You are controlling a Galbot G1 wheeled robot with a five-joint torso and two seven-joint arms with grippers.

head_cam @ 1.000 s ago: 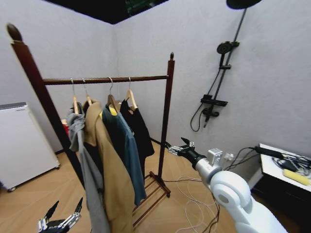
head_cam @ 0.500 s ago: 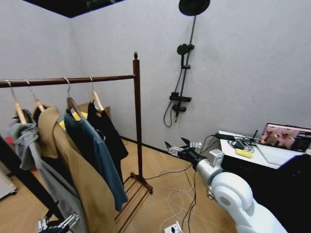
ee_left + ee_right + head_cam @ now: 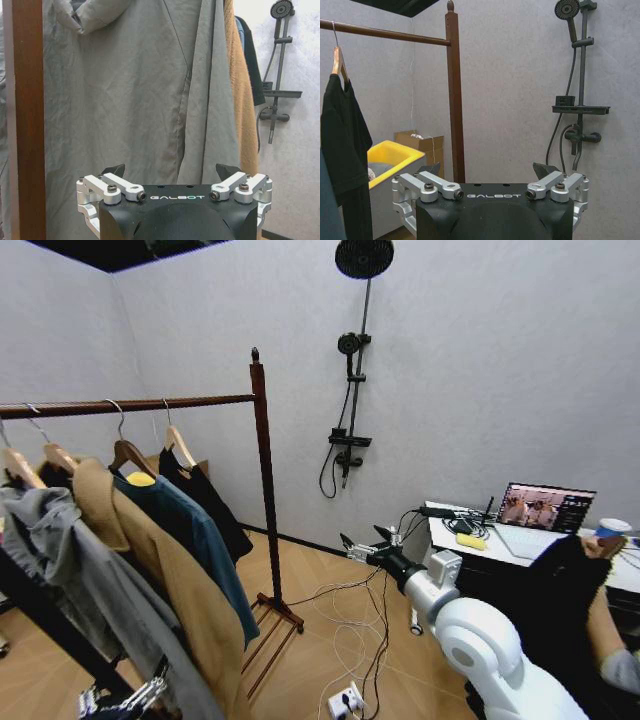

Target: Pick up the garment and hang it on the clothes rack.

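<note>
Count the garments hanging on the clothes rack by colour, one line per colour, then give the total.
Grey: 1, the grey jacket
Tan: 1, the tan coat
Teal-blue: 1, the teal-blue shirt
Black: 1, the black T-shirt
Total: 4 garments on the clothes rack

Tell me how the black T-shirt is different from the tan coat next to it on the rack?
The black T-shirt is dark and hangs shorter; the tan coat is light brown and reaches much lower. The T-shirt hangs last in the row, nearest the end post of the clothes rack; the coat hangs farther in, with a teal-blue shirt between them. Both hang from the rack's bar on wooden hangers.
</note>
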